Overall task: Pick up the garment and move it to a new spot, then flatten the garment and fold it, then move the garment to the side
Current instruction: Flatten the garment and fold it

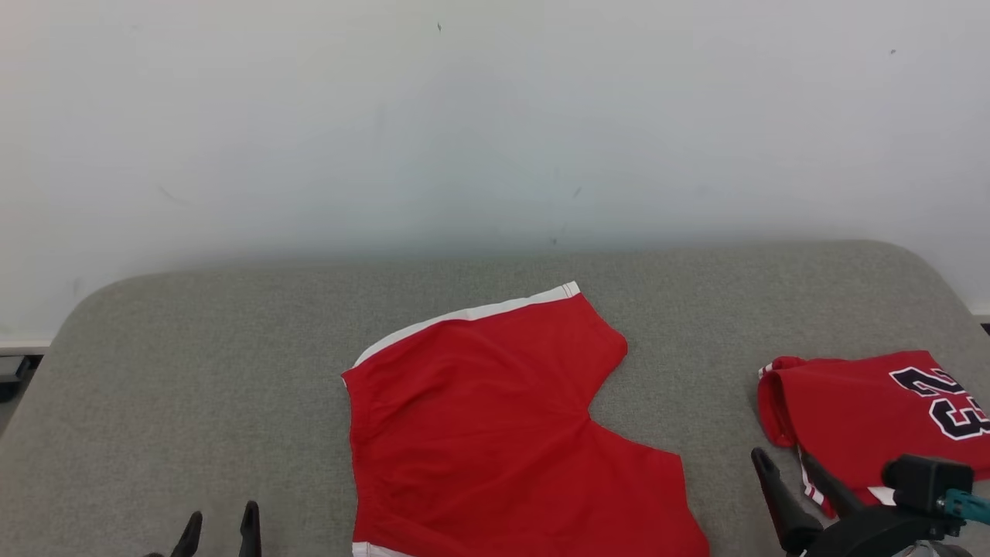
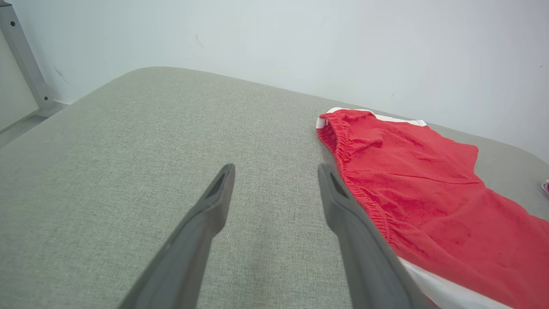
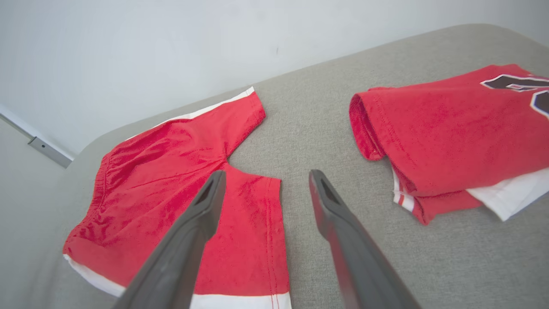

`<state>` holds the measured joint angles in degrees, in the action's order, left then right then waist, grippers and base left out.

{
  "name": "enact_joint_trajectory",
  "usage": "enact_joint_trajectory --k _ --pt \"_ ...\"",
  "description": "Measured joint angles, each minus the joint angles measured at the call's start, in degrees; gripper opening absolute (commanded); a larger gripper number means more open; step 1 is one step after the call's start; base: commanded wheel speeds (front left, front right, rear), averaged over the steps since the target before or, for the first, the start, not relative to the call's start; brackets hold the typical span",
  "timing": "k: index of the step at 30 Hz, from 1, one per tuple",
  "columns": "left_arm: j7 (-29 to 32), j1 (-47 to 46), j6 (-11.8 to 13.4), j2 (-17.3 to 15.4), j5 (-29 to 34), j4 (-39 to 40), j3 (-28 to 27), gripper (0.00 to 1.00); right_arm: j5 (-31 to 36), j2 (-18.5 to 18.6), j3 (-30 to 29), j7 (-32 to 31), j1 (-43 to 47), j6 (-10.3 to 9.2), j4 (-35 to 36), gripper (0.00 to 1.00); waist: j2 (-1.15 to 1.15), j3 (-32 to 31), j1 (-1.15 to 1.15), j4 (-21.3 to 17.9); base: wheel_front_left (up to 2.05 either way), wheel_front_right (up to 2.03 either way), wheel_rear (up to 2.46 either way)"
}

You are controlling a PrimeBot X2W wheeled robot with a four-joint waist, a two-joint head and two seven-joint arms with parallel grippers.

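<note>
Left gripper (image 2: 275, 171): held low over the grey padded table (image 2: 128, 150), fingers pointing forward toward the wall, jaws spread, nothing between them. The red shorts (image 2: 429, 184) lie flat just to its right, waistband edge nearest. Right gripper (image 3: 266, 176): angled down above the table, jaws spread and empty. The shorts leg lies beneath its left finger, and a folded red jersey (image 3: 450, 128) is ahead to its right.

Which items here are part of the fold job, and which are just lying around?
Job:
- shorts, spread flat mid-table
- left gripper, open, beside the waistband
- right gripper, open, over a leg hem

Lying about:
- jersey, already folded, on the right
- table, bearing both
</note>
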<state>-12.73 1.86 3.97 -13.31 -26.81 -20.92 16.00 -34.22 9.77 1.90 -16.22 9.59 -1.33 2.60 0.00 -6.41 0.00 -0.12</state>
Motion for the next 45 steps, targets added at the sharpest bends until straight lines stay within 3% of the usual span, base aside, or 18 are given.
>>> enact_joint_trajectory --k 8,14,19,26,45 --pt "-0.49 0.31 1.19 -0.18 2.14 9.02 -0.37 1.0 4.57 -1.36 -0.76 9.62 -2.4 -1.25 1.51 1.0 0.0 -2.86 0.0 0.8 0.0 0.0 0.0" --pt "-0.16 2.07 2.18 -0.37 3.85 14.35 -0.8 1.0 10.07 -0.08 2.91 12.8 -4.1 -0.64 -0.55 1.0 0.0 -4.21 0.0 0.48 0.0 0.0 0.0" --pt "1.82 5.12 2.65 -0.29 4.04 15.93 -1.46 1.0 10.77 0.25 1.68 15.03 -5.06 -1.08 -0.64 1.0 0.0 -4.92 0.0 -0.47 0.0 0.0 0.0" --pt "5.8 8.89 3.08 -0.35 4.1 15.61 -2.72 1.0 10.79 0.63 1.1 15.81 -2.75 -1.25 -1.65 1.0 0.0 -4.54 0.0 -1.5 0.0 0.0 0.0" --pt "11.01 8.3 3.09 0.58 5.22 18.87 -2.59 1.0 11.07 0.66 1.96 17.31 -3.11 -0.93 -3.56 1.0 0.01 -2.47 0.0 -1.98 0.0 0.0 0.0"
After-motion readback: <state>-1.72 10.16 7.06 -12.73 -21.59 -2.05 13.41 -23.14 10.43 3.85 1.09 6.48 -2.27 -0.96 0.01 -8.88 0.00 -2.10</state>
